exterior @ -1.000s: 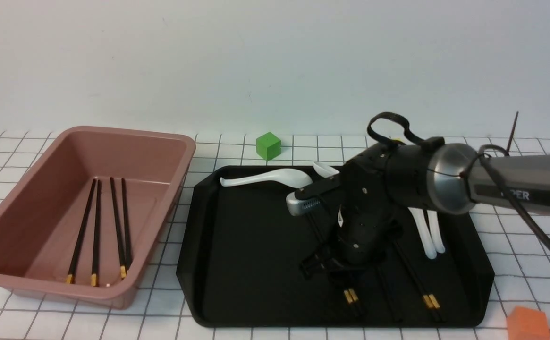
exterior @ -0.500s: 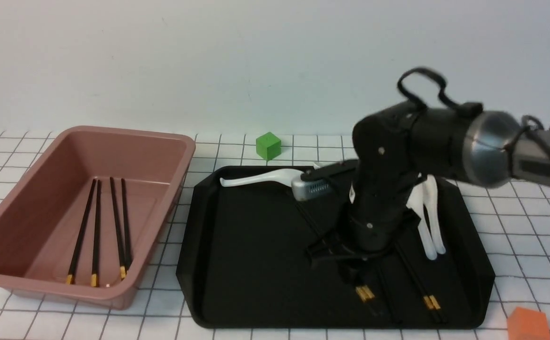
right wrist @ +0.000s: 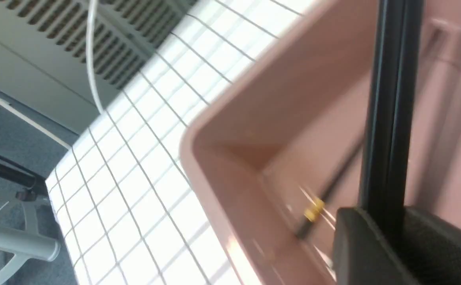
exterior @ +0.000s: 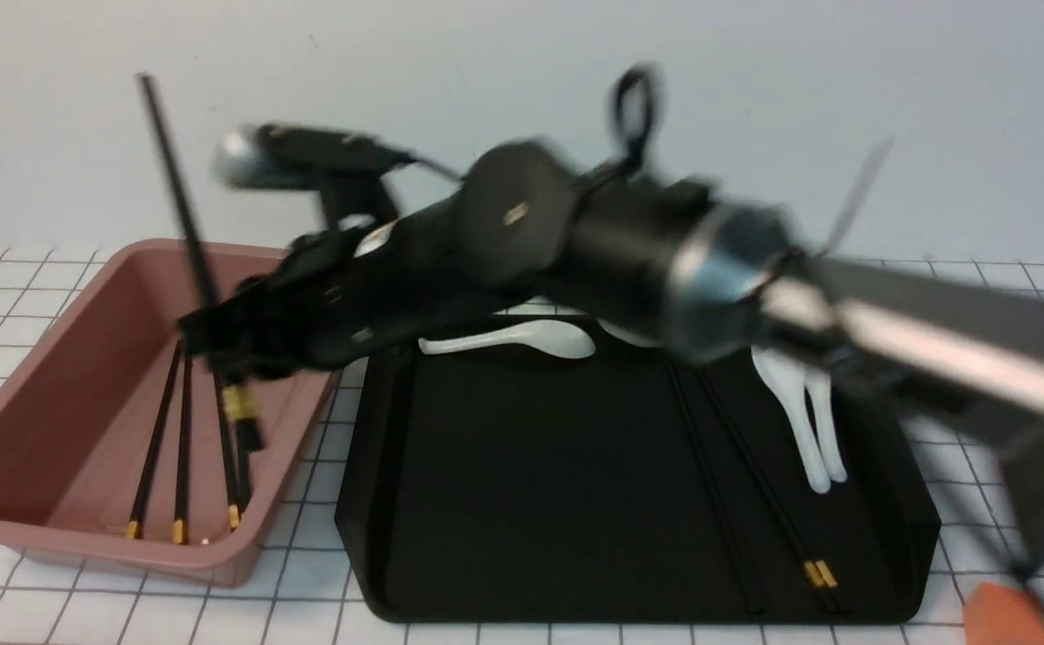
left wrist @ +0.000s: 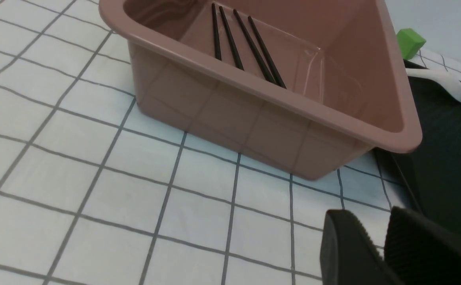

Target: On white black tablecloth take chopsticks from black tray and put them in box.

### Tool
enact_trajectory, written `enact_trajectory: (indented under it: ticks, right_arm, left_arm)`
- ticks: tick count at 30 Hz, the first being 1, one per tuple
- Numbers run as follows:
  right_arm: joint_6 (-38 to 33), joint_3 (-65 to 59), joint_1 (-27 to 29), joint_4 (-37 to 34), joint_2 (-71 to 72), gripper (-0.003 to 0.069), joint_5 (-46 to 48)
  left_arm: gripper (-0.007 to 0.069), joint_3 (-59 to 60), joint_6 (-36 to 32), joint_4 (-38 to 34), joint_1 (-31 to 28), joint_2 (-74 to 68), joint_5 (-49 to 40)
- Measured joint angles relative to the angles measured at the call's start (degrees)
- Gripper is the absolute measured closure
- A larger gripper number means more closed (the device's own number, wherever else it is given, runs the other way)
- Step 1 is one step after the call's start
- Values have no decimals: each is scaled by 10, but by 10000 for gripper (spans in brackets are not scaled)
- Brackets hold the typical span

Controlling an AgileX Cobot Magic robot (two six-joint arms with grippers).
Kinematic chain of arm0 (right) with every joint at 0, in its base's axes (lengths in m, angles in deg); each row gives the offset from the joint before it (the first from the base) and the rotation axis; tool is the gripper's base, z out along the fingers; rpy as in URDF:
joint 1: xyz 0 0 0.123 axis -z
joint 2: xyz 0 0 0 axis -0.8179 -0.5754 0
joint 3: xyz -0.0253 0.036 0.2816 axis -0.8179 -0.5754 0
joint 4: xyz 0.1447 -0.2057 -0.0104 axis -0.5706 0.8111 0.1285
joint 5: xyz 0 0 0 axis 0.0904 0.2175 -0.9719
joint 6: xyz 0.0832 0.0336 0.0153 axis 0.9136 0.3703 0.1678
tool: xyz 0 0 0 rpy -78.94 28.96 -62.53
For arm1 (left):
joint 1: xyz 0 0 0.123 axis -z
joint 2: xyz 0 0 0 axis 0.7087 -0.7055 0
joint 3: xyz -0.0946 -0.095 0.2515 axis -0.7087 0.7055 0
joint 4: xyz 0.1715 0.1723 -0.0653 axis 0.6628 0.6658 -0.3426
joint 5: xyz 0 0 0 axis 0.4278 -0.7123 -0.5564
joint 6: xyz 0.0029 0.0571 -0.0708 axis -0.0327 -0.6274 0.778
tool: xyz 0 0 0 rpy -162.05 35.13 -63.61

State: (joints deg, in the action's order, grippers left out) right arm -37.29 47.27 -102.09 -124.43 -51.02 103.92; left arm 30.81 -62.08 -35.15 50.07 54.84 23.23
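Note:
My right gripper (exterior: 217, 345) is shut on a pair of black chopsticks (exterior: 172, 179) and holds them nearly upright over the pink-brown box (exterior: 289, 260), gold band (exterior: 239, 403) end down. The right wrist view shows the held sticks (right wrist: 390, 99) between the jaws of the gripper (right wrist: 388, 221), above the box corner (right wrist: 222, 118). Several chopsticks (exterior: 183, 430) lie in the box, as the left wrist view (left wrist: 246, 43) also shows. More chopsticks (exterior: 754, 502) lie on the black tray (exterior: 504, 466). My left gripper (left wrist: 376, 233) is partly open and empty, low over the tablecloth (left wrist: 95, 150) near the box (left wrist: 254, 85).
Four white spoons (exterior: 804, 421) lie on the tray. An orange cube (exterior: 1001, 614) sits on the tablecloth at the front right. A green cube (left wrist: 410, 41) stands behind the tray. My right arm spans across the tray.
My right gripper has lifted the pair of chopsticks off the tray and swung left with them to above the box. The sticks now stand nearly upright.

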Motion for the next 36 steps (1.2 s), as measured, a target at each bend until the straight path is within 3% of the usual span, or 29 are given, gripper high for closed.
enact_trajectory:
  ticks: [6,8,12,14,16,19,23,25,30,34,36]
  right_arm:
    - [-26,56,-17,-14,-92,345,-25]
    - [-26,58,-10,-10,-97,335,3]
    - [-26,59,13,1,-74,413,117]
    - [-36,59,35,32,-22,554,225]
    - [-40,60,50,65,28,635,289]
    - [-41,64,83,132,120,671,409]
    - [-18,37,118,206,243,671,449]
    - [-1,12,127,235,291,671,451]
    - [36,-196,157,309,506,669,423]
    - [37,-406,159,338,663,667,265]
    - [41,-568,159,339,773,665,97]
  left_arm:
    - [451,0,0,0,0,0,0]
    - [451,0,0,0,0,0,0]
    - [451,0,0,0,0,0,0]
    - [451,0,0,0,0,0,0]
    - [451,0,0,0,0,0,0]
    - [451,0,0,0,0,0,0]
    - [451,0,0,-1,0,0,0]
    - [451,0,0,-1,0,0,0]
    - [451,0,0,-1,0,0,0]
    - [448,0,0,-1,0,0,0]
    - [446,0,0,-1,0,0,0]
